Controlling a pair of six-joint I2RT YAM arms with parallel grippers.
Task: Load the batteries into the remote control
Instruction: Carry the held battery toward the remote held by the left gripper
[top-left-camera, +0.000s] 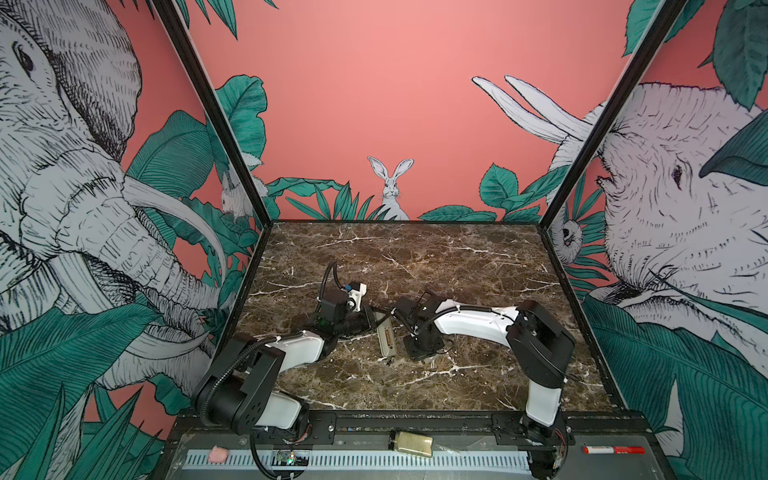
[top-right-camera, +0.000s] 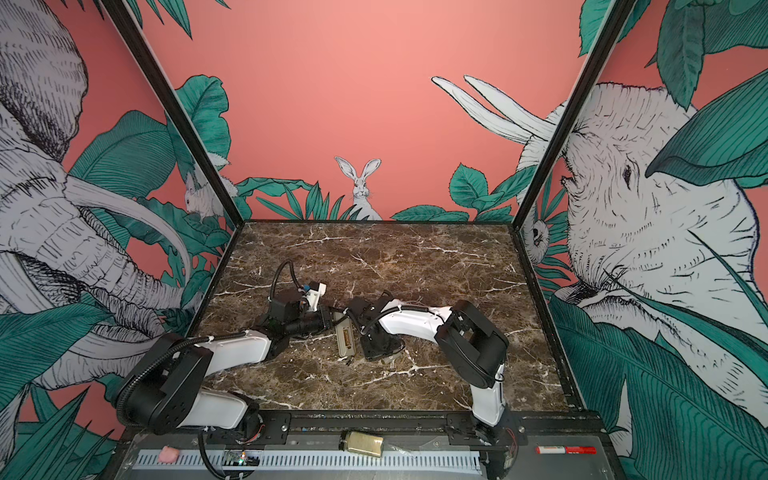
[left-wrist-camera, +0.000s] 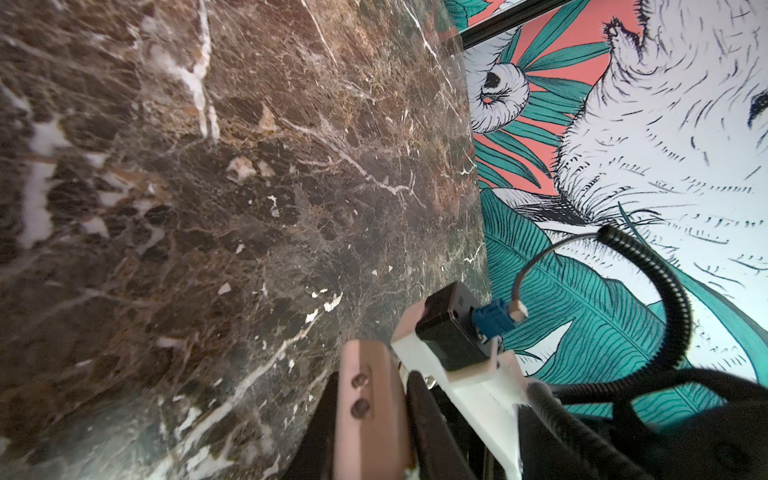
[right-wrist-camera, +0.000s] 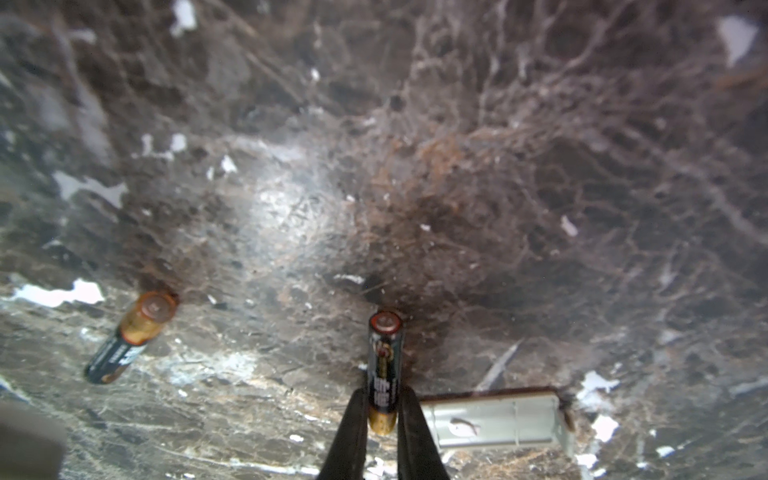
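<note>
The remote control (top-left-camera: 385, 338) lies back up on the marble table, its open battery recess showing in both top views (top-right-camera: 345, 340). My left gripper (left-wrist-camera: 374, 386) is shut on the remote's far end (left-wrist-camera: 370, 399), a black finger on each side. My right gripper (right-wrist-camera: 382, 399) points down just right of the remote (top-left-camera: 422, 353). It is shut on one battery (right-wrist-camera: 384, 365), which lies on the table with a finger against each side. The other battery (right-wrist-camera: 131, 336) lies loose on the marble, apart from it.
A grey-white battery cover (right-wrist-camera: 494, 419) lies beside the right fingers. On the front ledge sit an amber jar (top-left-camera: 411, 444), a red marker (top-left-camera: 614, 449) and a pink lump (top-left-camera: 217, 454). Patterned walls close in the table (top-left-camera: 415, 257) on three sides.
</note>
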